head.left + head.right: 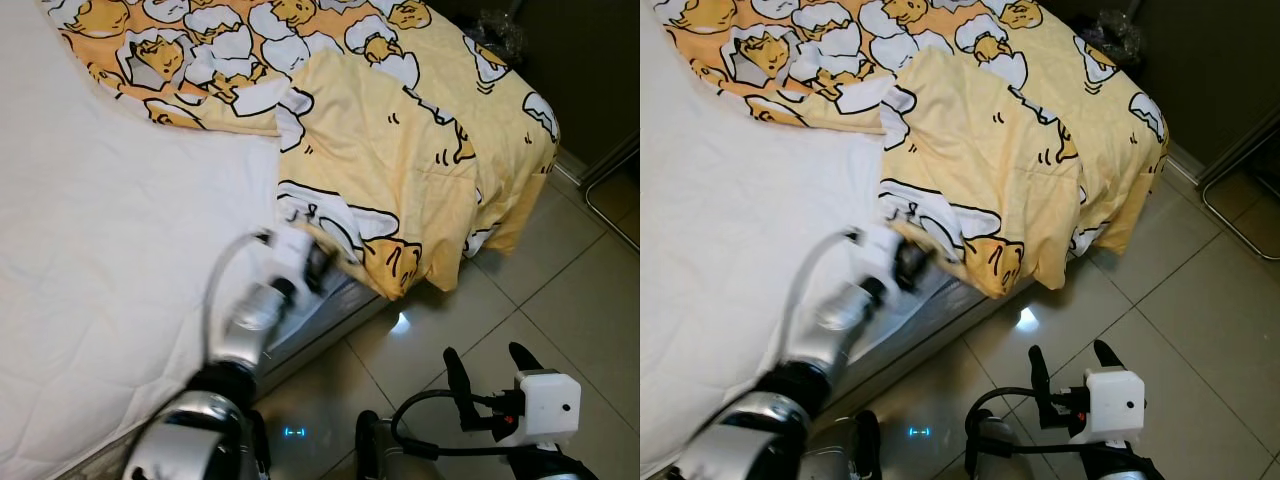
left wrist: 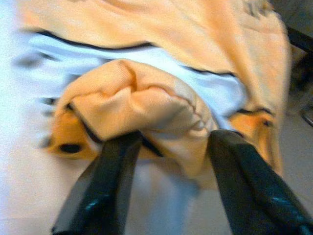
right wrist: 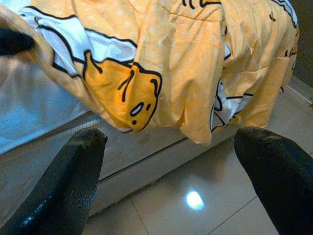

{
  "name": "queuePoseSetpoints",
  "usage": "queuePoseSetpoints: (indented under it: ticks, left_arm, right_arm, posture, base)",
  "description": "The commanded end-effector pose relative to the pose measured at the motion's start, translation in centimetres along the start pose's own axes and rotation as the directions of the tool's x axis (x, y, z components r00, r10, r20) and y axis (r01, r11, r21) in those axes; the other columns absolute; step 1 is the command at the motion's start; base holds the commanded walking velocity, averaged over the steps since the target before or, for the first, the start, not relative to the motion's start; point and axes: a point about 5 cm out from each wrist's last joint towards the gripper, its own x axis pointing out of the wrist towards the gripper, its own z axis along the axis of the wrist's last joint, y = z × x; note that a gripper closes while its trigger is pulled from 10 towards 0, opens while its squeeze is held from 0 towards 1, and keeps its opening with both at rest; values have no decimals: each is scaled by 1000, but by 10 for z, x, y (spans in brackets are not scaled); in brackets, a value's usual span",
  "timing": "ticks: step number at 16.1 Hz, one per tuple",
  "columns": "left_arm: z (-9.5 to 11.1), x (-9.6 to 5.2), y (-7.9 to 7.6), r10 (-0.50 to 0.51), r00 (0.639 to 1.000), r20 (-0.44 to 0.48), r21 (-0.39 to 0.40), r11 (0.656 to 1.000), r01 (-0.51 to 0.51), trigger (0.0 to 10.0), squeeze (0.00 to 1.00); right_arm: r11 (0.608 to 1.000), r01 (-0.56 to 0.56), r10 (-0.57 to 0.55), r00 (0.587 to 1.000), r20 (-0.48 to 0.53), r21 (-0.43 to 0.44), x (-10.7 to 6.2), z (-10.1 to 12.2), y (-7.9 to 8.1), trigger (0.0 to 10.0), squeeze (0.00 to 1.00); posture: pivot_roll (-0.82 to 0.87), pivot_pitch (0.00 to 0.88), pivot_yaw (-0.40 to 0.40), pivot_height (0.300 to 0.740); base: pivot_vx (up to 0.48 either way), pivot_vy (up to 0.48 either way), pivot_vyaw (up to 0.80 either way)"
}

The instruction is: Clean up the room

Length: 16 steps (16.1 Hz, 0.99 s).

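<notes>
Eye views: the yellow cartoon-print blanket (image 1: pixel 400 150) lies crumpled across the far end of the bed (image 1: pixel 110 250), one corner hanging over the mattress edge toward the tiled floor (image 1: pixel 560 300). Left wrist view: the left tool (image 2: pixel 168 147) is clamped on a bunched fold of that blanket. Right wrist view: the right tool (image 3: pixel 168 161) is spread open, high above the floor, apart from the bedside.
</notes>
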Motion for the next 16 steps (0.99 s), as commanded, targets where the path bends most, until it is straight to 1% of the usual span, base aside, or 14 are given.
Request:
queuePoseSetpoints:
  ticks: [1, 2, 3, 4, 5, 7, 8, 9, 10, 11, 13, 14, 16]
  left_arm:
    - [-9, -1, 8, 50, 997, -62, -92, 994, -56, 10000, 1000]
    - [-11, -2, 12, 69, 994, -84, -130, 988, -80, 10000, 1000]
    - [-18, -5, 19, 120, 984, -130, -214, 966, -146, 10000, 1000]
    - [-24, -8, 22, 146, 976, -160, -274, 944, -186, 10000, 1000]
    - [-27, -10, 24, 162, 972, -170, -305, 929, -208, 10000, 1000]
    - [-25, -12, 27, 166, 974, -155, -332, 920, -210, 10000, 1000]
    - [-27, -14, 29, 169, 973, -158, -363, 906, -216, 10000, 1000]
    - [-30, -17, 31, 175, 970, -172, -405, 884, -231, 10000, 1000]
    - [-34, -20, 34, 187, 964, -188, -452, 855, -253, 10000, 1000]
    - [-34, -21, 36, 196, 964, -183, -501, 825, -262, 10000, 1000]
    - [-25, -19, 34, 181, 974, -136, -495, 839, -225, 10000, 1000]
    - [-17, -20, 34, 176, 980, -94, -432, 880, -200, 10000, 1000]
    - [-13, -24, 41, 211, 974, -82, -436, 871, -226, 10000, 1000]
  right_arm:
    - [1000, -13, 13, 1000, -18, 16, -1, -4, 2, 10000, 98]
    - [1000, -16, 16, 1000, -18, 16, 0, -5, 2, 10000, 98]
    - [1000, -18, 19, 1000, -17, 15, 1, -4, 2, 10000, 98]
    - [1000, -20, 20, 1000, -17, 14, 1, -5, 2, 10000, 94]
    - [1000, -19, 20, 1000, -19, 12, 0, -5, 2, 10000, 98]
    - [1000, -16, 16, 1000, -23, 11, -2, -5, 1, 10000, 98]
    - [1000, -14, 14, 1000, -26, 12, -4, -6, 1, 10000, 98]
    - [1000, -13, 13, 1000, -29, 13, -4, -7, 1, 10000, 98]
    - [1000, -14, 14, 999, -31, 14, -4, -7, 1, 10000, 94]
    - [1000, -16, 17, 999, -32, 15, -3, -8, 1, 10000, 98]
    - [1000, -19, 20, 999, -29, 15, -2, -7, 1, 10000, 98]
    - [1000, -22, 22, 999, -28, 14, -1, -7, 1, 10000, 94]
    - [1000, -22, 23, 999, -28, 14, 0, -7, 1, 10000, 98]
  posture:
    - [-105, 214, -32, 740]
    - [-105, 214, -32, 740]
    - [-106, 208, -32, 740]
    - [-106, 208, -32, 740]
    - [-110, 206, -33, 740]
    - [-112, 205, -30, 740]
    - [-111, 206, -29, 740]
    - [-109, 207, -29, 740]
    - [-109, 207, -29, 740]
    - [-109, 207, -29, 740]
    - [-98, 210, -34, 740]
    - [-95, 211, -38, 740]
    - [-94, 211, -38, 740]
  base:
    - [0, 0, 0]
    - [0, 0, 0]
    - [0, 0, 0]
    - [0, 0, 0]
    - [0, 0, 0]
    - [0, 0, 0]
    - [0, 0, 0]
    - [0, 0, 0]
    - [0, 0, 0]
    - [0, 0, 0]
    - [0, 0, 0]
    - [0, 0, 0]
    - [0, 0, 0]
